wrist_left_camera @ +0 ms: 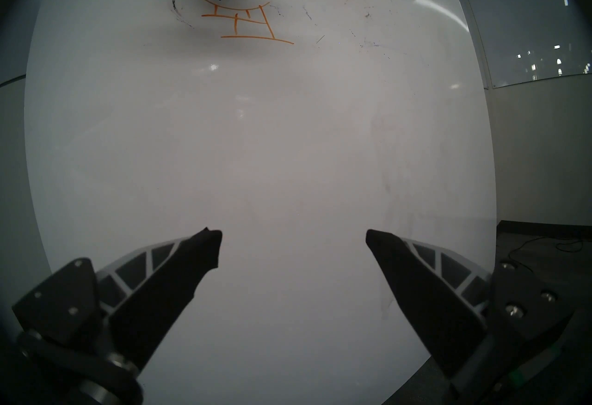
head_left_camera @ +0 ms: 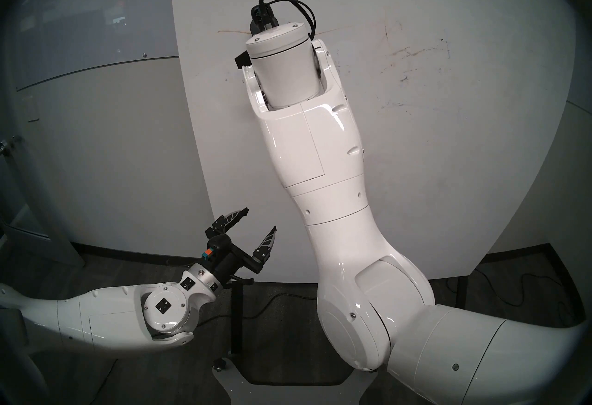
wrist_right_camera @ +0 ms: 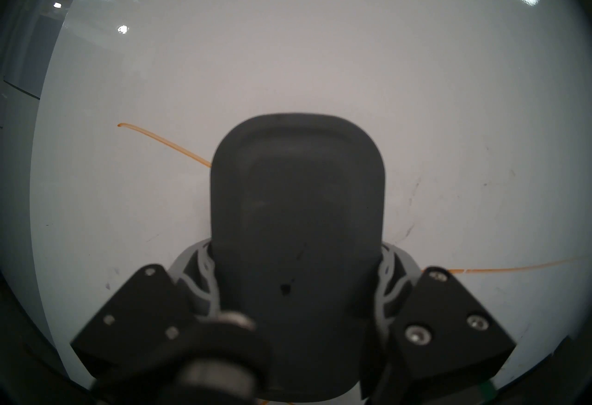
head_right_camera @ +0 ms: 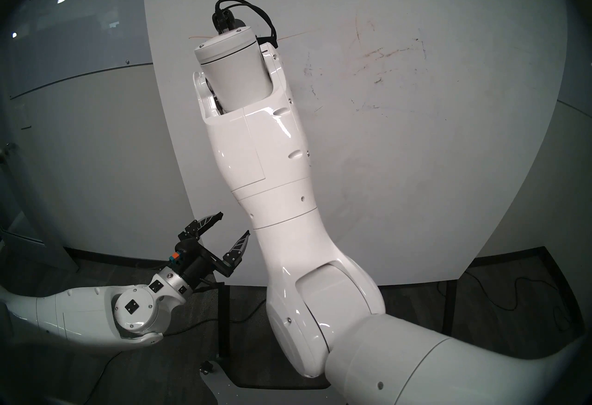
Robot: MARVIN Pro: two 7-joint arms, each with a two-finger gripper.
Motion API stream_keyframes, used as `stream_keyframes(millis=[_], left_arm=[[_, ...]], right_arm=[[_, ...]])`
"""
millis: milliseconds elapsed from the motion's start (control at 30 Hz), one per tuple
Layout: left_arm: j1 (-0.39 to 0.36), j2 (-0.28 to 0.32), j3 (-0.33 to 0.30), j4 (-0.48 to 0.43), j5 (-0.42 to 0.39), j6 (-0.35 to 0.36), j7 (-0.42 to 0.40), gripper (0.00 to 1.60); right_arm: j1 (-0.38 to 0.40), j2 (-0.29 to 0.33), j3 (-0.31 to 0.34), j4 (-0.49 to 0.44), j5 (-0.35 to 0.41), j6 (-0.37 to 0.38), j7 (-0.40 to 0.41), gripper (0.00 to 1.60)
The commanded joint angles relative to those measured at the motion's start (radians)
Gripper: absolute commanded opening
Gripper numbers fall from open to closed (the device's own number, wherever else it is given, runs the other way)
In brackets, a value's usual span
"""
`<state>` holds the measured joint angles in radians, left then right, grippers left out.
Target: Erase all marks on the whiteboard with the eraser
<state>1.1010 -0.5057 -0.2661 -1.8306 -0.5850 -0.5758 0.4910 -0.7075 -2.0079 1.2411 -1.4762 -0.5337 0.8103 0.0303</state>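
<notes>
One whiteboard [head_left_camera: 416, 154], a wide matte white panel standing upright on a dark floor [head_left_camera: 282, 295], filled the room ahead of me, with a grey glass board [head_left_camera: 80, 26] beyond its upper left edge. Its face looked smooth and hard, so I judged a flat, firm rub would serve better than an edge. The marks [wrist_left_camera: 246, 18] sat near its top edge: orange lines, a small blue figure, black scribbles, and faint reddish smudges toward the upper right. My right gripper [wrist_right_camera: 296, 282] was clamped on the eraser [wrist_right_camera: 296, 218], its far end at the orange line. I judged the eraser a light, stiff-backed pad, best pinched across its narrow sides at the near end, as it was. My left gripper [wrist_left_camera: 293, 245], fingers apart and empty, hung before the board's bare lower part.
</notes>
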Motion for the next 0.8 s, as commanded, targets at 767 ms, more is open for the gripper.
stream_keyframes(millis=[767], left_arm=[[-0.007, 0.003, -0.009, -0.011, -0.003, -0.010, 0.002, 1.60]], right_arm=[[0.117, 0.001, 0.063, 0.142, 0.050, -0.087, -0.014, 0.00]])
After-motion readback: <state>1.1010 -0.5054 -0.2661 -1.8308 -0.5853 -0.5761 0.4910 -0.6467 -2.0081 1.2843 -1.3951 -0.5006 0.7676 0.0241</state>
